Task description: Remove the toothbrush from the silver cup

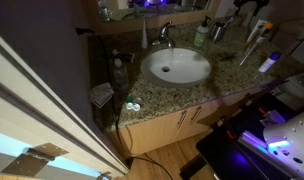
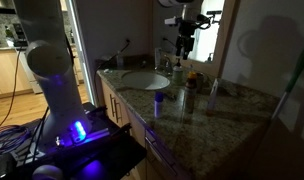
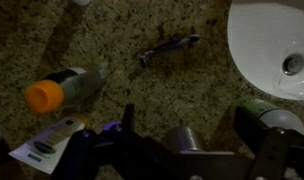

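The tool point(image 2: 184, 42) hung above the granite tabletop point(image 3: 142, 90), fingers apart and empty. The silver cup point(image 3: 184, 138) stood beneath it. The toothbrush point(image 3: 170, 47) lay flat on the tabletop, apart from the cup, near the sink point(image 3: 277, 40).

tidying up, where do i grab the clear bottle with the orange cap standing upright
By the cap at the top of the clear orange-capped plastic bottle, straight down from above, closing across its width: it stands upright on the speckled granite counter, both long sides free.
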Tool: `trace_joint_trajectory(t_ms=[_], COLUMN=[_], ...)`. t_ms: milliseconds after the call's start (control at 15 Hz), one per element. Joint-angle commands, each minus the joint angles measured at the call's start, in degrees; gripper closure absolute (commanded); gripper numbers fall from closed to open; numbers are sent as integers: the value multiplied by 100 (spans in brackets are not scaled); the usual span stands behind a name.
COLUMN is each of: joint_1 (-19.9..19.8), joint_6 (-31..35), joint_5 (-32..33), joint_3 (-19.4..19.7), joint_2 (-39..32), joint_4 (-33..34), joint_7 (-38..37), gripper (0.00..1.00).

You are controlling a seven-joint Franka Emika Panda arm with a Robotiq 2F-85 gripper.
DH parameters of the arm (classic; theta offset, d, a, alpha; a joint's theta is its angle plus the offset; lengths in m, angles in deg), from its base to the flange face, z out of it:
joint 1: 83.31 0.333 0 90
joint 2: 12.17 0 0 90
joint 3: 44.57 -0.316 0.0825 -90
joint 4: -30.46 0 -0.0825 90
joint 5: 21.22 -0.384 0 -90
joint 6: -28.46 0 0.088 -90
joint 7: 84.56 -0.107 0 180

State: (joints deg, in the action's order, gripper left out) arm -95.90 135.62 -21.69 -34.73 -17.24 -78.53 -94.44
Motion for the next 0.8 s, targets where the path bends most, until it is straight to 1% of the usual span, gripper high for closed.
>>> trace_joint_trajectory(t_ms=[0,67,133,200,333,533,733], joint_1=[51,50,53,20,-35,-70,-165], joint_6=[-18,-18,-99,-352,-679,-1128,-1709], joint_5=[-5,-4,82,13,-323,-486,-719], joint_3=[60,64,62,71,59,29,24], joint_2=[10,40,-90,-331,-784,-1389,-2088], joint_4=[12,11,94,342,807,1564,2526], joint_7=[8,8,95,311,674,715,510], gripper=[0,0,0,0,0,0,0])
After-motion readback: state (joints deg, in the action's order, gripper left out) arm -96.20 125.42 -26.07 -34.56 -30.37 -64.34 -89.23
